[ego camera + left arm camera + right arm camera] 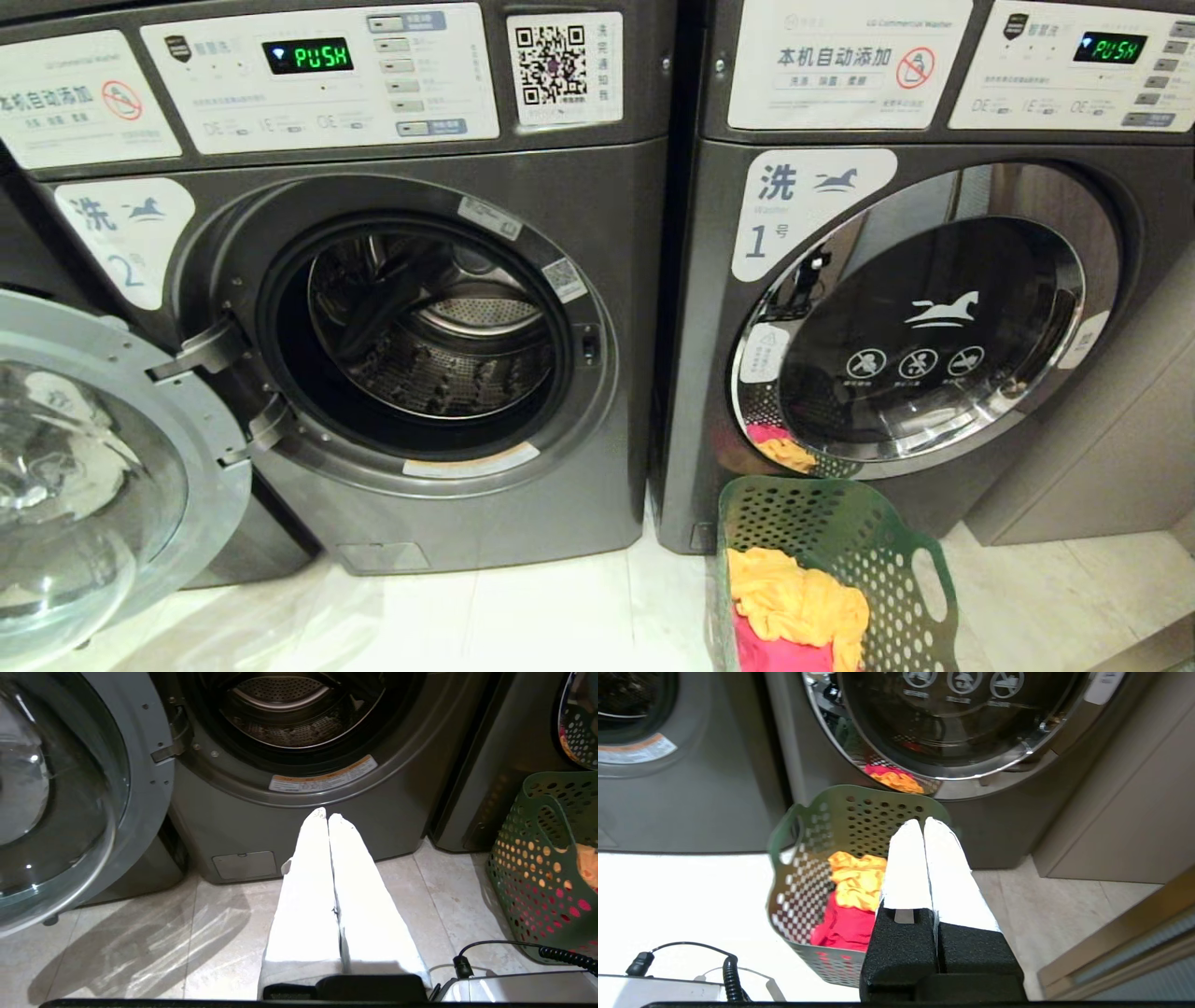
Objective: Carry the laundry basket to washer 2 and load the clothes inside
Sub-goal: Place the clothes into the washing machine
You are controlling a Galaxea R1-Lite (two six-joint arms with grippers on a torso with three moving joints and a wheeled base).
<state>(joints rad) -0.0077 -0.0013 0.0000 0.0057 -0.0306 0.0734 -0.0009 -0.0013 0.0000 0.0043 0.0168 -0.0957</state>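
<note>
In front of me, washer 2 (420, 327) shows "PUSH" in green on its display (307, 56). Its white label (126, 238) carries the character 洗, a horse and the numeral 2. A sticker (67, 98) on its panel reads 本机自动添加 beside a red prohibition sign, and a QR code sticker (563, 67) sits at the panel's right. The neighbouring washer (934, 299) has a label (808, 210) with 洗, "Washer", a horse and 1号, a sticker (845, 63) with "LG Commercial Washer" and 本机自动添加, a green "PUSH" display (1109, 48), and a white horse logo (943, 310) over three round prohibition icons on its door
</note>
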